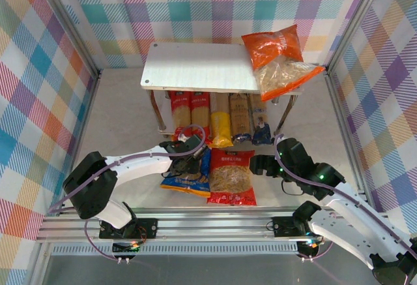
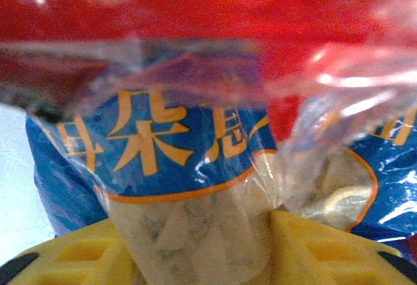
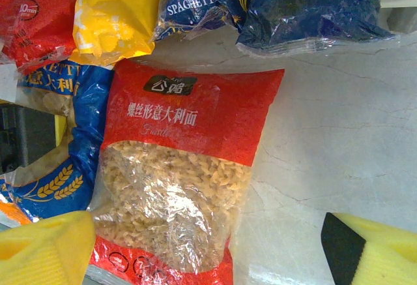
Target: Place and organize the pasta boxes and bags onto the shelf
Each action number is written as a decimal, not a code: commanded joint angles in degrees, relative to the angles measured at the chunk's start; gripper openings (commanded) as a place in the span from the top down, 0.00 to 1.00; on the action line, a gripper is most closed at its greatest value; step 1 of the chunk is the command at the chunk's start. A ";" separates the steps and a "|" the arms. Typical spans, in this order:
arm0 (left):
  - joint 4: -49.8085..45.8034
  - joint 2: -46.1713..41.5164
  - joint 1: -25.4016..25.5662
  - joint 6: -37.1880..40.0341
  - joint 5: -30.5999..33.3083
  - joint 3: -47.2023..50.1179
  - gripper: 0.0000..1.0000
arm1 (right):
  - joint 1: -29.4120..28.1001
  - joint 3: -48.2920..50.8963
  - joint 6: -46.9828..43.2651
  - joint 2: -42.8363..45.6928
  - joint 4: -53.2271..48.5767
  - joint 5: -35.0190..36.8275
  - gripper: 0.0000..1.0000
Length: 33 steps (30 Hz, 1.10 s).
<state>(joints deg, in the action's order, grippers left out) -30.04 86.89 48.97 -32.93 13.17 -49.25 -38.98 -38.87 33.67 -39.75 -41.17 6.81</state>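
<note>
The left gripper (image 2: 202, 254) pinches the blue-and-orange bag (image 2: 169, 148), while the right gripper (image 3: 210, 257) hovers open just to the right of the red bag (image 3: 195, 115) on the desk (image 3: 339, 135).

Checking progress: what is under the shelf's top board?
Five spaghetti packs lie side by side under the board, with their near ends sticking out. The board covers their far ends.
</note>
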 commanded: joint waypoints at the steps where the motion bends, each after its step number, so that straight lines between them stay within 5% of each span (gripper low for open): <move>1: -1.24 1.85 -0.10 1.17 -9.51 3.67 0.63 | -0.31 -1.47 0.12 0.54 0.87 0.13 0.10; 8: -3.16 -2.36 -0.10 3.26 -11.90 4.77 1.00 | -0.31 -1.86 0.36 1.73 -0.45 0.88 0.10; 20: -9.97 -11.21 -0.10 4.59 -16.36 4.21 1.00 | -0.30 -2.78 0.88 2.22 -0.84 1.72 0.10; 33: -21.35 -30.81 0.01 4.11 -21.58 -3.91 1.00 | -0.33 -3.68 0.90 -0.31 0.12 2.16 0.10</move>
<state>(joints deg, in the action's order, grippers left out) -49.43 60.47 48.66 -29.06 -5.13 -48.05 -38.98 -40.51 33.89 -39.99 -41.43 8.34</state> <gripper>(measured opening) 0.062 0.902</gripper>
